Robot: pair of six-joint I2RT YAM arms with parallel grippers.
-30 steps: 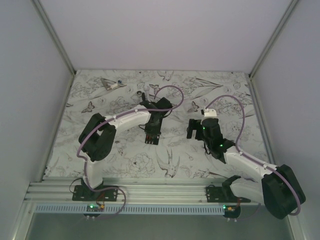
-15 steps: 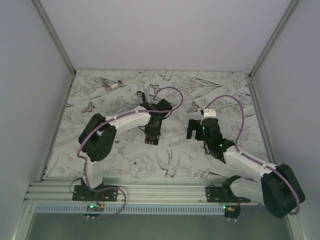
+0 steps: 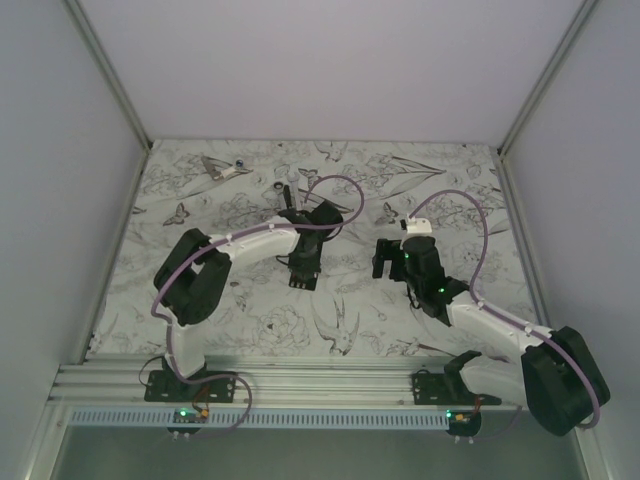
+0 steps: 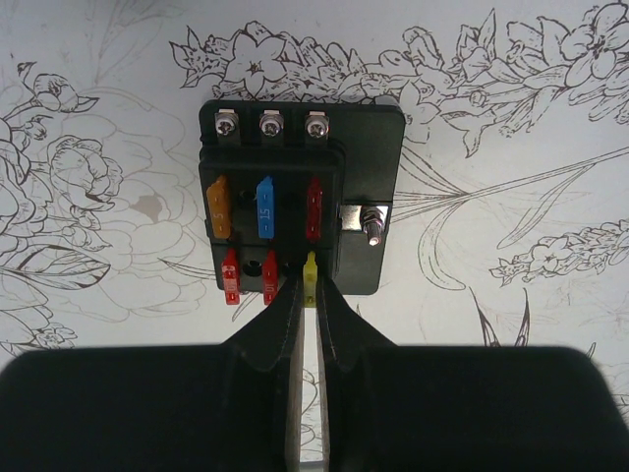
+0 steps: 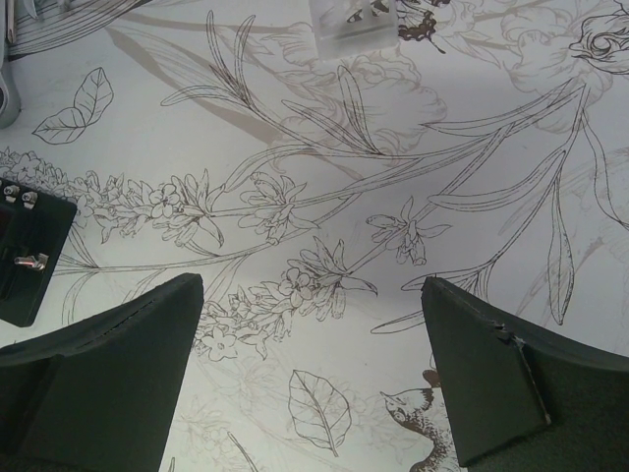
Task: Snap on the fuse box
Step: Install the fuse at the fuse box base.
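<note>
The fuse box [image 4: 300,197] is a black squarish box lying flat on the flower-printed table, with orange, blue and red fuses in its far row and two red ones in its near row. My left gripper [image 4: 307,285] is shut on a yellow fuse [image 4: 311,267] at the right end of the near row. In the top view the left gripper [image 3: 303,262] stands over the fuse box [image 3: 299,279] at mid-table. My right gripper [image 3: 388,262] is open and empty to its right. In the right wrist view the right gripper [image 5: 313,283] is over bare table, with the fuse box [image 5: 29,251] at the left edge.
A clear plastic piece [image 5: 349,15] lies beyond the right gripper. Small loose items lie at the back left [image 3: 222,168] and behind the left wrist [image 3: 277,188]. White walls close in the table on three sides.
The left arm's elbow and wrist have shifted slightly, the gripper staying at the fuse box. The right arm has not moved.
</note>
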